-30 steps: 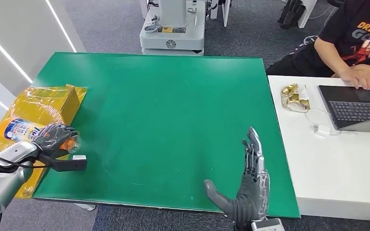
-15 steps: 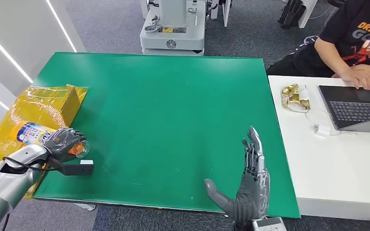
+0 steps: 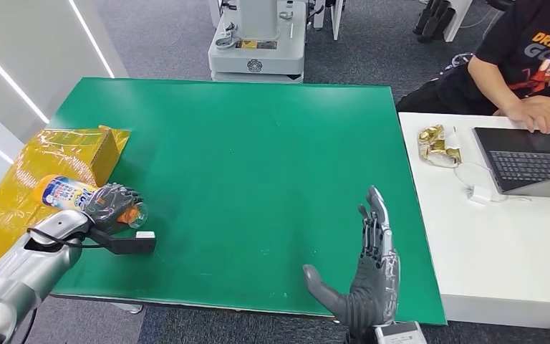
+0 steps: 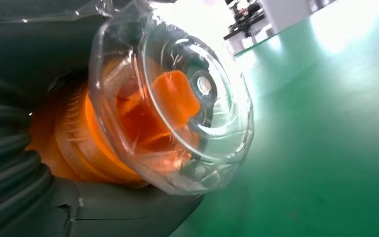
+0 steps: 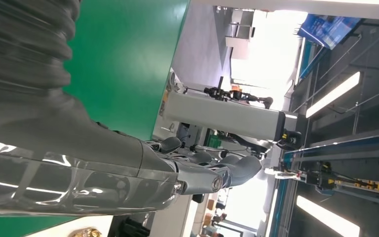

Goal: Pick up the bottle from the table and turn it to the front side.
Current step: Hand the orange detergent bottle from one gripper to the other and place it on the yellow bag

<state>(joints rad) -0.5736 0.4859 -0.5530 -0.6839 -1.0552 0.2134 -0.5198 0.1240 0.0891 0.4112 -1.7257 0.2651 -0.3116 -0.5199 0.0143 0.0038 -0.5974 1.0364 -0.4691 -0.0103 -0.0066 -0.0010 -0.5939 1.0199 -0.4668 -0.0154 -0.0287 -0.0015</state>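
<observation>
My right robot hand (image 3: pixel 369 276) stands open, fingers upright, at the green worktop's (image 3: pixel 258 165) near edge. My left robot hand (image 3: pixel 107 204) grips the bottle (image 3: pixel 68 193) lying sideways, beside the yellow box (image 3: pixel 71 154). Grey carpet lies beyond.

Even, bright overhead light is falling on the green table (image 3: pixel 258 165), casting only faint shadows. In the left wrist view, glare is washing out the far background, and highlights are glinting on the bottle's clear cap (image 4: pixel 177 98), which is lying slightly soft-focused. In the right wrist view, ceiling strip lights (image 5: pixel 333 94) are blowing out.
</observation>
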